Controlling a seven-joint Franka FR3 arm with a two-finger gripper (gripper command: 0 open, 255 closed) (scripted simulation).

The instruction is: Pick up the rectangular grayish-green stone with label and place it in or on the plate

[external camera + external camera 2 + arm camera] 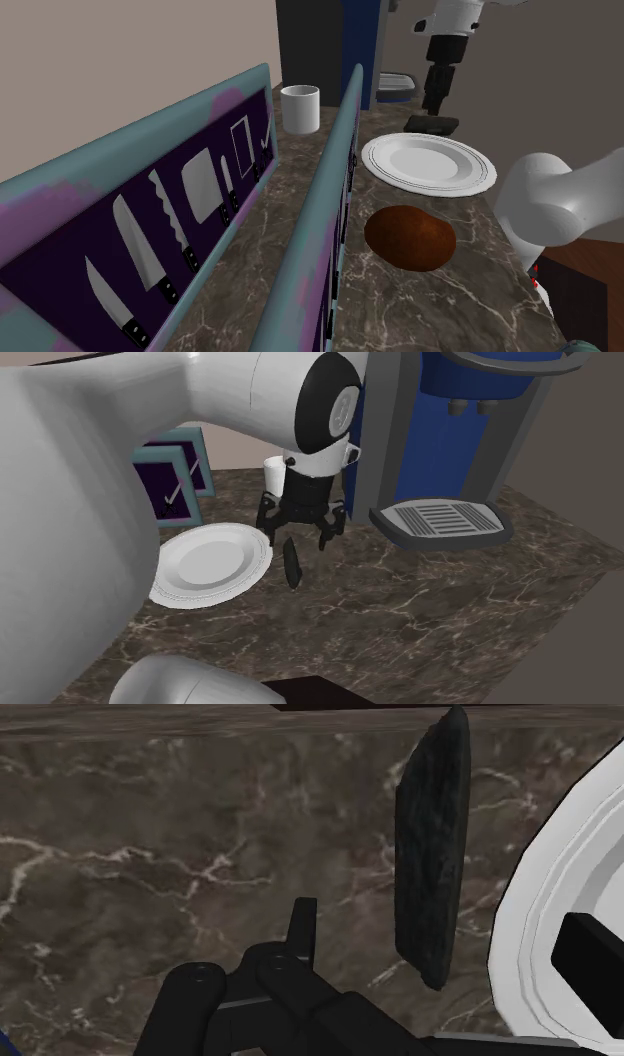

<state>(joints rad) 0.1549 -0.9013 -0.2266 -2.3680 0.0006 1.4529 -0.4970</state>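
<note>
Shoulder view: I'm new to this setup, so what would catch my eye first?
The purple panel of knife pictures dominates the shoulder view's left. On the marbled counter lie a white plate and, nearer the camera, a round brown thing. The black gripper hangs above a dark stone beyond the plate.

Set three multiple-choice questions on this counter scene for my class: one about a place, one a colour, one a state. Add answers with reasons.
1. Where is the dark stone? A on the counter beside the plate; B in the plate's middle; C on the floor.
2. What colour is the round lump near the plate? A green; B brown; C yellow.
3. What are the fingers doing? A clasping the stone; B clasping the plate; C open, holding nothing.
Answers: A, it rests on the counter by the plate's rim; B, the shoulder view shows it reddish brown; C, the gripper hangs above the stone, clear of it.
</note>
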